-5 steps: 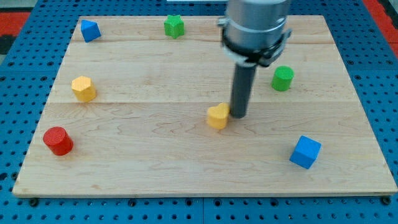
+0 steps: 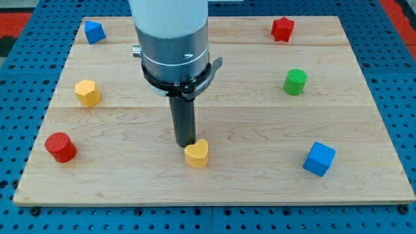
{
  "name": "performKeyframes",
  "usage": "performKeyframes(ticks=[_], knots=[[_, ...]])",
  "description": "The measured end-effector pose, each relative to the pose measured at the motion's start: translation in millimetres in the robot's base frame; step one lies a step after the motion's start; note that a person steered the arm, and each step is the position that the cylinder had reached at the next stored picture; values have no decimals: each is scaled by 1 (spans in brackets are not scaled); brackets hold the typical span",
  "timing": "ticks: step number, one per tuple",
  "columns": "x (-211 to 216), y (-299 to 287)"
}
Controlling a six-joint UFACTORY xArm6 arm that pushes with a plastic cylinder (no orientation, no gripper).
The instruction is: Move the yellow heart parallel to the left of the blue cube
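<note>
my tip [image 2: 186, 144], a bare rod without jaws, touches the yellow heart [image 2: 196, 155], far left of the blue cube [image 2: 319, 158]; an off-centre push could spin it away.

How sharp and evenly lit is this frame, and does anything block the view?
Camera view: sharp across the board, lighting even and soft, no glare, only faint shadows under blocks. The arm's grey housing hides part of the board's top. My tip and the yellow heart beside it are crisp, and so is the blue cube.

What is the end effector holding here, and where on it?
Nothing is held. My tip only rests against the yellow heart, at its upper-left edge in the view.
</note>
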State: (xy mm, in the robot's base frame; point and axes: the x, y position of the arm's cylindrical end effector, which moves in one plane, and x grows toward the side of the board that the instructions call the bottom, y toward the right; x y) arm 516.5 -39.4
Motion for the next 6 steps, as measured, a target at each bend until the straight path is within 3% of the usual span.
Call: performKeyframes(ticks=[1,2,3,4,5,6], knots=[[-5,33],[35,54],[43,6],[26,2],[-19,-27],[1,-41]])
